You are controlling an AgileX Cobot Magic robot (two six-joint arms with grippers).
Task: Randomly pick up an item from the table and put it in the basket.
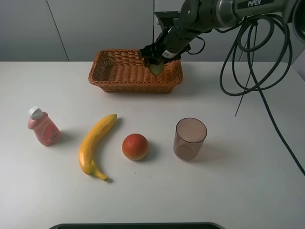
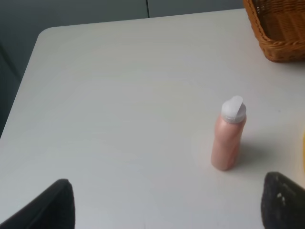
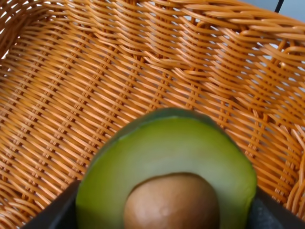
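My right gripper [image 1: 156, 62] is shut on the halved avocado [image 1: 157, 68] and holds it over the right end of the wicker basket [image 1: 119, 71]. In the right wrist view the avocado [image 3: 167, 171] fills the lower part, pale green flesh and brown pit facing the camera, with the basket's woven floor and wall [image 3: 95, 71] close behind it. My left gripper [image 2: 167, 210] is open over the white table [image 2: 119, 95], its dark fingertips [image 2: 47, 205] far apart, empty. The left arm is out of the exterior high view.
On the table [image 1: 238, 181] stand a pink bottle with a white cap [image 1: 43, 126], a yellow banana [image 1: 95, 143], a red-orange round fruit [image 1: 135, 146] and a translucent brown cup [image 1: 189, 138]. The bottle [image 2: 228, 136] and a basket corner [image 2: 279, 28] show in the left wrist view. Black cables [image 1: 248, 62] hang at right.
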